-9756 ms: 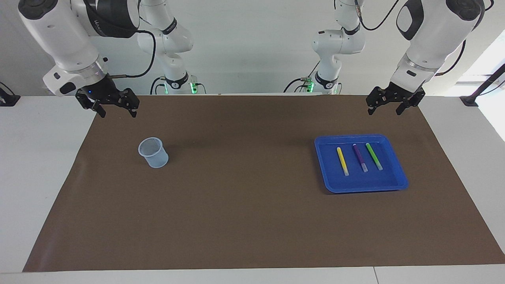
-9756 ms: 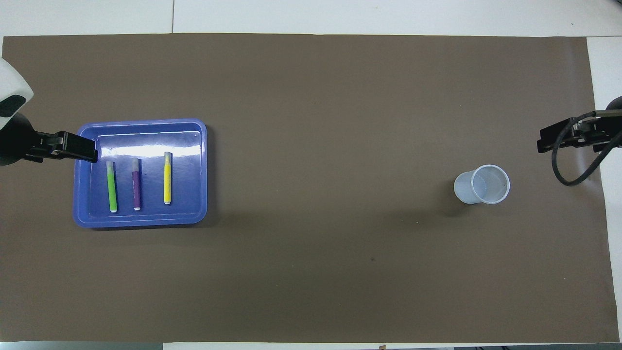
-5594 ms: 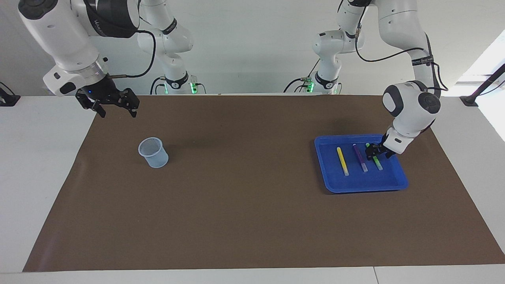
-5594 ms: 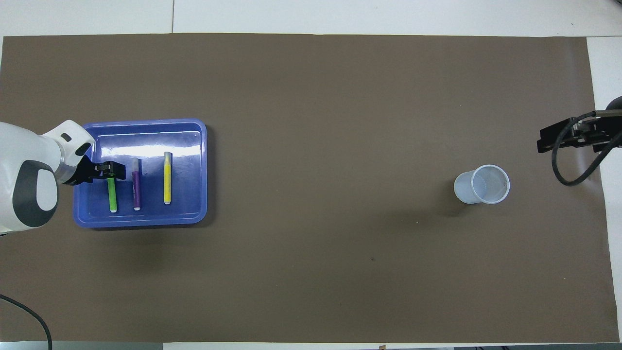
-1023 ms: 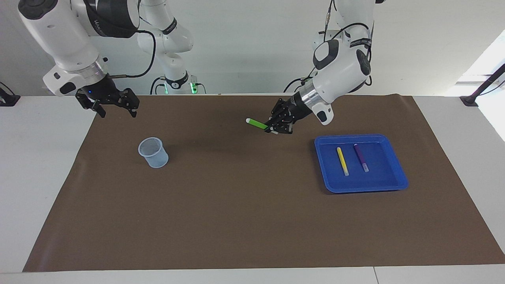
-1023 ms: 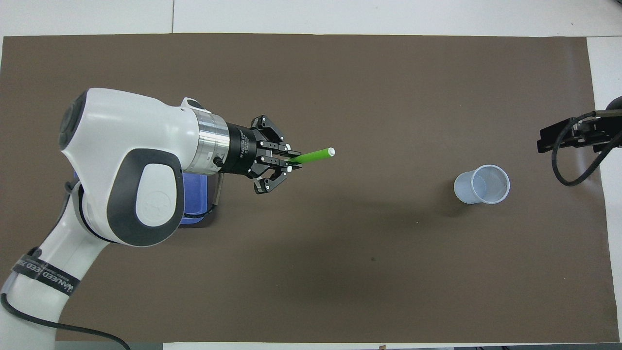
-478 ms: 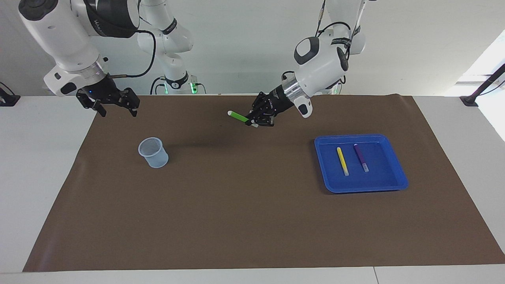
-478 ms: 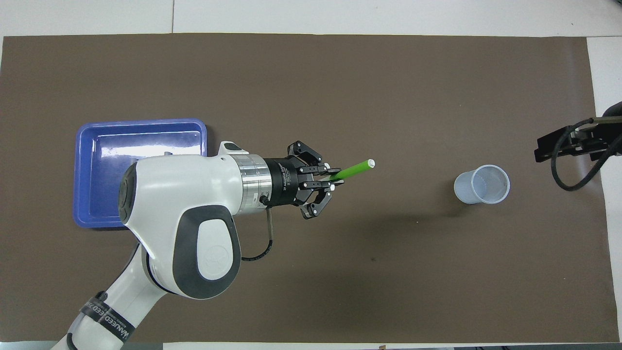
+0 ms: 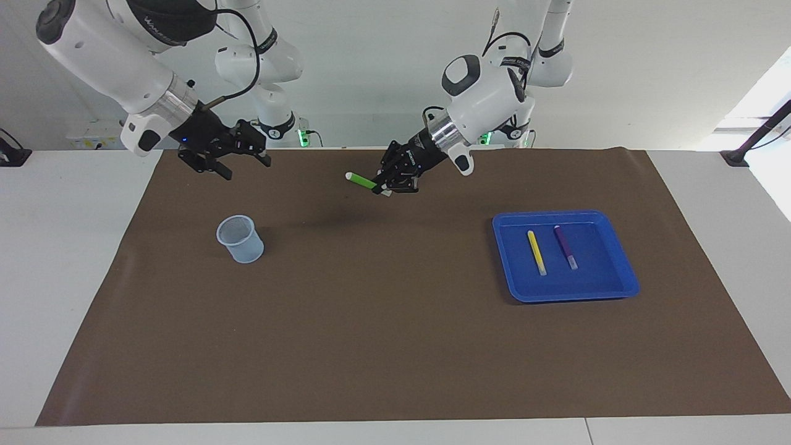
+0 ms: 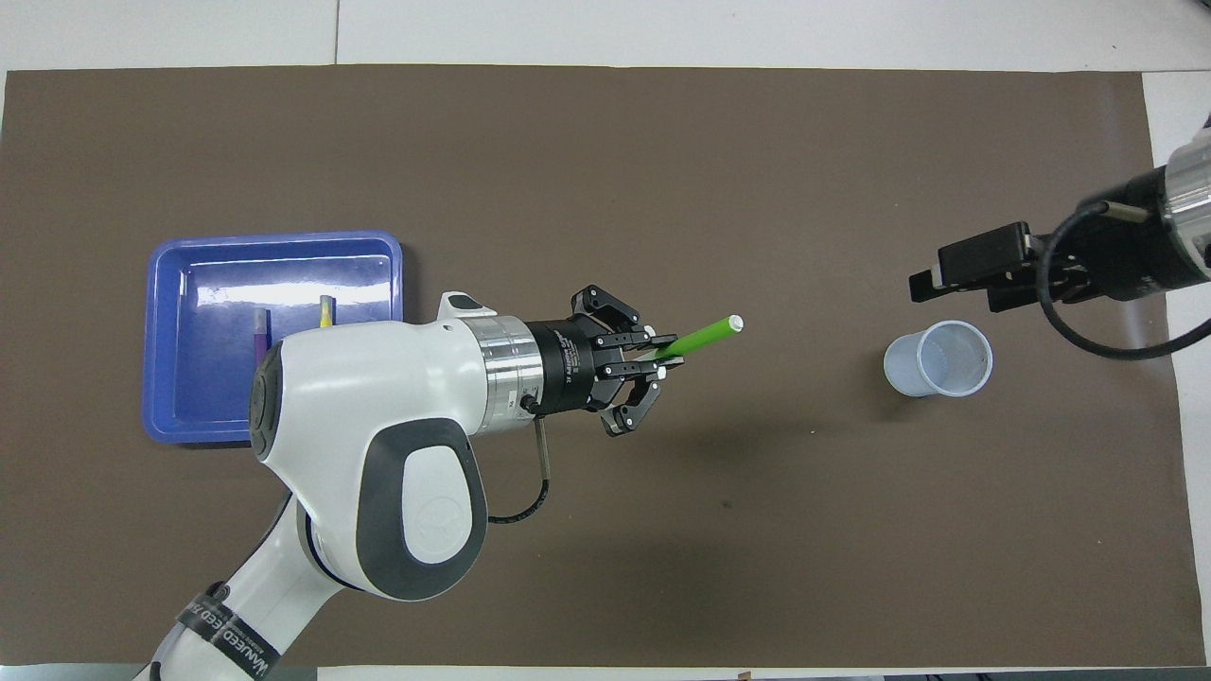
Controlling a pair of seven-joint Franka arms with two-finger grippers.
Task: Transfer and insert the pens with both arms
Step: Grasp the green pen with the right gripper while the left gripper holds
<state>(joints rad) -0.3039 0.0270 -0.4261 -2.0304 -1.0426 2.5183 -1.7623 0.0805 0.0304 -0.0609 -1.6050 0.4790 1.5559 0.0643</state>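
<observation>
Brown mat (image 9: 395, 346) covers your table, with nothing lying between the blue tray (image 9: 623, 285) and the clear cup (image 9: 240, 238). Your left gripper (image 9: 384, 185) hangs over the mat's middle, clamped on the green pen (image 9: 361, 180), whose long axis runs along the table with its free end toward the cup. Your right gripper (image 9: 240, 162), jaws spread wide, is over the mat near the cup. From overhead the left arm hides most of the yellow pen (image 9: 536, 252) and purple pen (image 9: 565, 246); the facing view shows both lying in the tray.

A brown mat (image 9: 395, 346) covers the white table (image 9: 68, 247). On the mat stand a translucent cup (image 9: 240, 239) and a blue tray (image 9: 624, 281).
</observation>
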